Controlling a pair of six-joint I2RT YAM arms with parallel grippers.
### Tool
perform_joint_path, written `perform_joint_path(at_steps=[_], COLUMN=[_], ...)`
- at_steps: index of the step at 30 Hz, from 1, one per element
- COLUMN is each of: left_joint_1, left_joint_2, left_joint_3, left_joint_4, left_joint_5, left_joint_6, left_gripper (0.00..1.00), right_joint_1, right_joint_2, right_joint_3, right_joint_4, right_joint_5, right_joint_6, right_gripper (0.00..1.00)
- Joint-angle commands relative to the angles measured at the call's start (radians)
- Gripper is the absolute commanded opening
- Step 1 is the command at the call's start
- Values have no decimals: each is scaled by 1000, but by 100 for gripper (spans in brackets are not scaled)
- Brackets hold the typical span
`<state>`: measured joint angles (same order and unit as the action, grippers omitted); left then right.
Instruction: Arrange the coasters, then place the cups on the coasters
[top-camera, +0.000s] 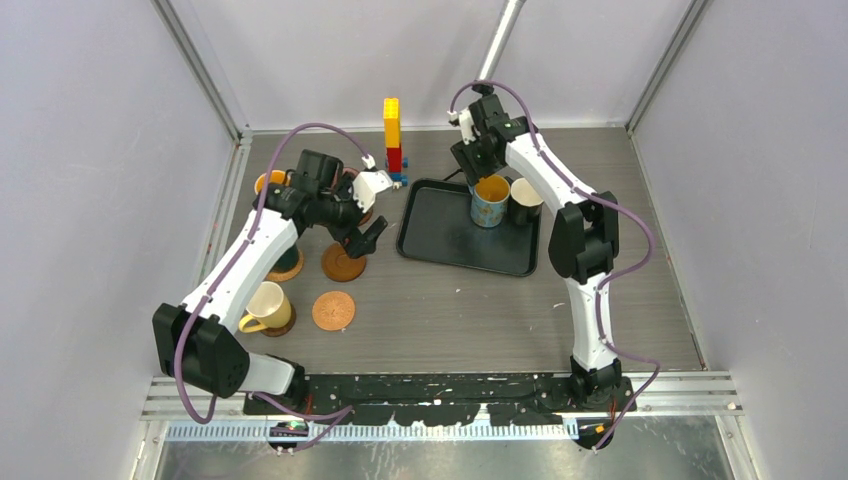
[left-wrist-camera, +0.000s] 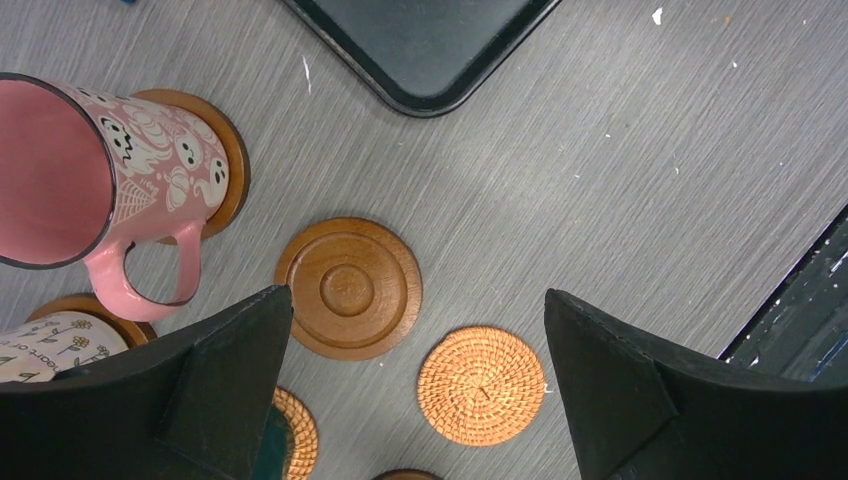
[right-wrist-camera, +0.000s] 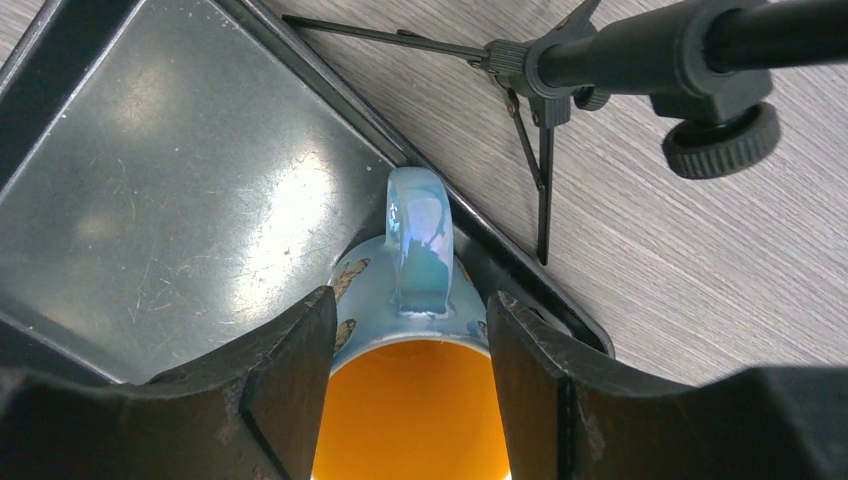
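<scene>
The right gripper (right-wrist-camera: 410, 297) hangs over the far end of the black tray (right-wrist-camera: 180, 180). Its jaws are about half wide and straddle the handle of the blue mug (right-wrist-camera: 420, 230). A sliver of gap shows on either side of the handle, so nothing is pinched. The mug stands upright by the tray's far edge, orange inside, with its handle pointing to 12 o'clock in the wrist view. From overhead, the dark mug (top-camera: 525, 200) sits at its 3 o'clock, just beside it on the same tray. Just past the tray's rim, the legs of a black stand (right-wrist-camera: 640, 55) rest on the table.

Across the table, the left gripper (left-wrist-camera: 418, 300) hovers with its jaws spread wide and holding nothing. It is above a rimmed wooden coaster (left-wrist-camera: 348, 288), which lies bare. In that wrist view a woven coaster (left-wrist-camera: 481, 385), also bare, lies at the wooden one's 5 o'clock, near it but not touching. At its 10 o'clock the pink mug (left-wrist-camera: 100, 180) stands on a second wooden coaster (left-wrist-camera: 235, 160), handle turned to 6 o'clock. Lower left, the white patterned mug (left-wrist-camera: 50, 340) peeks in.

From overhead, the cream-yellow mug (top-camera: 265, 308) sits on a dark coaster (top-camera: 283, 325) at the left gripper's 7 o'clock. The brick tower (top-camera: 392, 140) stands at the tray's 11 o'clock.
</scene>
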<state>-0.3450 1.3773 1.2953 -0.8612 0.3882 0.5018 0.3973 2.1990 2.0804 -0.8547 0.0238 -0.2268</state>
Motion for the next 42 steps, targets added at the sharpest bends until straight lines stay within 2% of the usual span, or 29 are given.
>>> perform_joint_path(at_steps=[1, 8, 18, 26, 34, 42], left_joint_1=[3, 5, 4, -3, -107, -238], left_joint_2=[-33, -31, -8, 41, 157, 401], left_joint_3=[-7, -11, -1, 16, 89, 303], left_joint_4=[41, 44, 47, 90, 112, 87], left_joint_5=[-7, -13, 16, 110, 89, 37], left_joint_6=[16, 21, -6, -63, -61, -77], left_gripper=[100, 100, 100, 98, 98, 95], right_joint_1=[9, 22, 90, 91, 15, -119], right_joint_2=[7, -30, -130, -231, -400, -616], right_joint_3=[8, -15, -178, -195, -272, -479], right_joint_4=[-32, -72, -123, -129, -98, -71], right_joint_5=[-54, -130, -341, -472, -477, -492], right_joint_6=[-7, -2, -68, -65, -25, 39], right_gripper=[61, 56, 52, 53, 60, 65])
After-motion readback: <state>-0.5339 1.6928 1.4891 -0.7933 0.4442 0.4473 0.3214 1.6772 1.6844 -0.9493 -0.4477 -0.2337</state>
